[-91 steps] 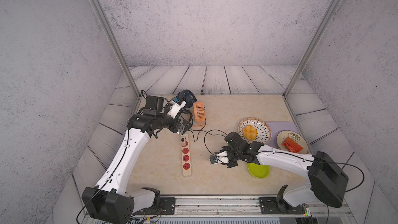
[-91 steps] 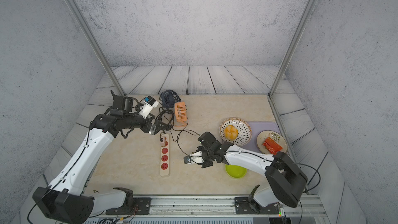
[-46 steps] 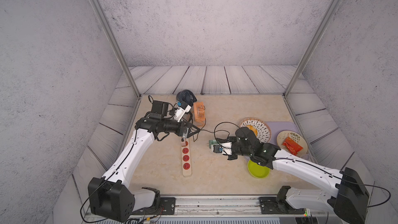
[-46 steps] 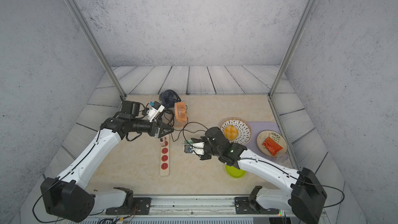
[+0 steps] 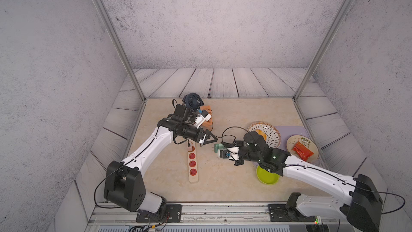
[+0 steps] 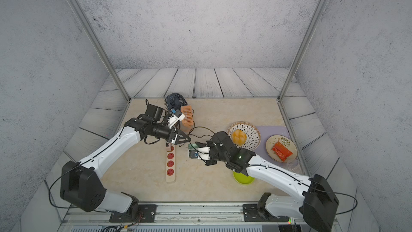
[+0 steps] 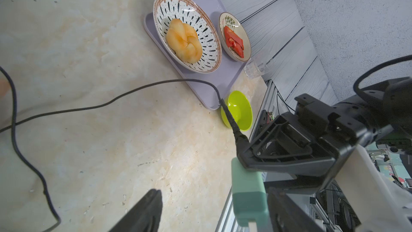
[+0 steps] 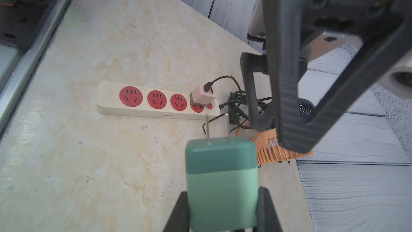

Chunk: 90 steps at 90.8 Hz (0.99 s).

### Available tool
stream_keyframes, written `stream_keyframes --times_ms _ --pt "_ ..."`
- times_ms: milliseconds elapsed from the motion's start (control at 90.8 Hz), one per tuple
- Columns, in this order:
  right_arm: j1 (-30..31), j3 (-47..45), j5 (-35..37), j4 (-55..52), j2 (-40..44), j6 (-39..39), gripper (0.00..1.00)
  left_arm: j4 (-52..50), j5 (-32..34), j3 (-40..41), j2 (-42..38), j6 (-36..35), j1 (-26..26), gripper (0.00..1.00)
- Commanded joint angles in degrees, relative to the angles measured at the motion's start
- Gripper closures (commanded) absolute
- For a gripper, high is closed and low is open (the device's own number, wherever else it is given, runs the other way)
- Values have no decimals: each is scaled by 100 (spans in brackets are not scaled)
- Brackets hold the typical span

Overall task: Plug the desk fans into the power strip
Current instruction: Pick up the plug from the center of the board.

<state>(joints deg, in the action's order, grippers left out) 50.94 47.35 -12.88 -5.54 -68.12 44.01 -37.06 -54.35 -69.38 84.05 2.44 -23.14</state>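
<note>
The right gripper [image 8: 223,210] clamps the green plug [image 8: 220,175], prongs pointing ahead, apparently offering it to the left gripper [image 5: 209,139], whose jaws stand apart close by.

Lab robot cell: aluminium frame posts [image 5: 113,37], grey mock walls [image 5: 211,18], arms [image 5: 316,175] bolted to front rail [image 5: 223,212].

Overhead stereo pair — close wrist views
</note>
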Motion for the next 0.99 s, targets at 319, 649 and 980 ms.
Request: stream_keyframes --times_ms 319,649,980 --pt "66 380 47 -175 -24 259 88 -362 -200 -248 179 -230 -481 44" --pt "76 327 256 33 105 -29 69 -178 -429 -127 169 -11 -502 95" --pt "79 191 632 584 635 -978 41 783 -968 212 -34 1112 -276 96"
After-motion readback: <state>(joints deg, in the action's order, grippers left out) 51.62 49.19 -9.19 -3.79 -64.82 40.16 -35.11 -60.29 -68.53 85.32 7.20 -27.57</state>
